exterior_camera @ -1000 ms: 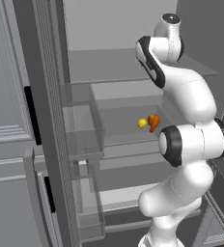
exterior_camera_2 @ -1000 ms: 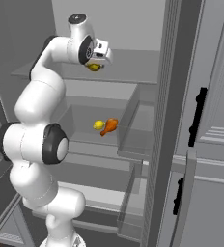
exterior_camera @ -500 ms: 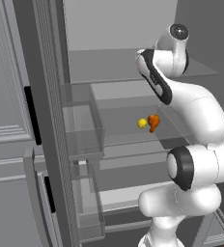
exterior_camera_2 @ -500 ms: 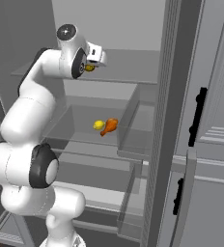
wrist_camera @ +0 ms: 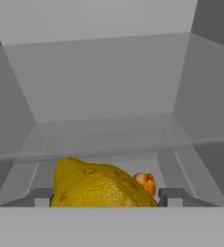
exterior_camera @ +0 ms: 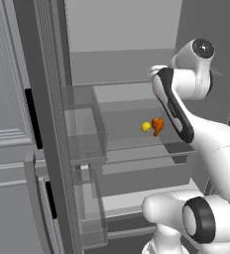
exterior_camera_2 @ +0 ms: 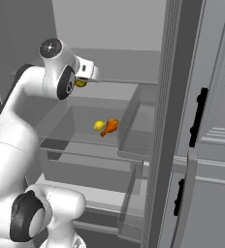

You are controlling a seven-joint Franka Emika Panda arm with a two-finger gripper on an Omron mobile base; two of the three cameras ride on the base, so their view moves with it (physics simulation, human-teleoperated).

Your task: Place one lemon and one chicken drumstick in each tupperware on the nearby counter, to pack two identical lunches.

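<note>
My gripper holds a lemon between its jaws, inside the fridge. A second lemon and drumstick lie at five o'clock below. Risk: the round lemon could slip from the grip during withdrawal.

No text, label, brand, number or sign can be read on any surface shown.
</note>
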